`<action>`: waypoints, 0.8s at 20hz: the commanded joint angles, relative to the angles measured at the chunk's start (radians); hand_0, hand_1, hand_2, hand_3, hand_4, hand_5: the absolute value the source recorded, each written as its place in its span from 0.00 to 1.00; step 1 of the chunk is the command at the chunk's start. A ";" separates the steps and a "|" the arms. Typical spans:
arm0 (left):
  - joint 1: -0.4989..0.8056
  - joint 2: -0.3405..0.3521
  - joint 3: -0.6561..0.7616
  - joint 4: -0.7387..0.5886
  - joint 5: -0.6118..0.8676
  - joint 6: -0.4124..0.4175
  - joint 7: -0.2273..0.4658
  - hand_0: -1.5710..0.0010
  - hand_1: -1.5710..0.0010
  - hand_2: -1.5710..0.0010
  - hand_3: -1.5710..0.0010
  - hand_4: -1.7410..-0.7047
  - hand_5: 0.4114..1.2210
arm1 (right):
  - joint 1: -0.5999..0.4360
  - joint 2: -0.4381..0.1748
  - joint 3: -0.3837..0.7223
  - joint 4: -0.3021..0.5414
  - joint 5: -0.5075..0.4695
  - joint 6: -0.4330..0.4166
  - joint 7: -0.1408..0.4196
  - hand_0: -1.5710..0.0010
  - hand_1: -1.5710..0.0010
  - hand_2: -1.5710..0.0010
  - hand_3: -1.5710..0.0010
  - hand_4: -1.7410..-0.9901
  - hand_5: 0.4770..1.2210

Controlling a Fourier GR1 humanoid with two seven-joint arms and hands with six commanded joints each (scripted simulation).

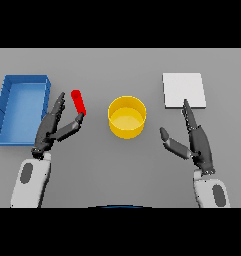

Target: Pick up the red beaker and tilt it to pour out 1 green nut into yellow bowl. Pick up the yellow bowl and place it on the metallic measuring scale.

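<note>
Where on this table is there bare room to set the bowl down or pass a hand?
Free: the strip between the yellow bowl and the measuring scale, and the table's far edge. Crowded: the blue bin, left hand and red beaker.

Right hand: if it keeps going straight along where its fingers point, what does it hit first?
Probably the flat white square scale. The right hand has straight fingers aimed up and slightly left, fingertips already at the scale's near edge. Whether they would pass above it is unclear from this single view.
</note>
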 commanded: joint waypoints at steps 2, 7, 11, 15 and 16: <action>-0.055 0.003 0.016 0.077 0.009 -0.013 -0.026 1.00 1.00 1.00 1.00 0.54 0.28 | 0.004 -0.015 -0.017 -0.004 -0.019 0.010 -0.006 1.00 1.00 1.00 1.00 0.68 0.20; -0.174 -0.001 0.026 0.209 -0.013 -0.008 -0.082 1.00 1.00 1.00 1.00 0.52 0.30 | 0.019 -0.001 0.007 -0.017 -0.004 0.013 -0.002 1.00 1.00 1.00 1.00 0.69 0.20; -0.256 -0.004 0.041 0.323 -0.039 0.022 -0.086 1.00 1.00 1.00 1.00 0.52 0.31 | 0.025 -0.001 0.003 -0.024 -0.011 0.012 -0.002 1.00 1.00 1.00 1.00 0.68 0.21; -0.311 -0.017 0.057 0.403 -0.045 0.046 -0.110 1.00 1.00 1.00 1.00 0.52 0.32 | 0.034 -0.002 0.001 -0.034 -0.016 0.013 -0.001 1.00 1.00 1.00 1.00 0.67 0.22; -0.330 -0.015 0.069 0.436 -0.041 0.048 -0.116 1.00 1.00 1.00 1.00 0.51 0.33 | 0.037 -0.005 -0.003 -0.034 -0.013 0.009 -0.008 1.00 1.00 1.00 1.00 0.67 0.22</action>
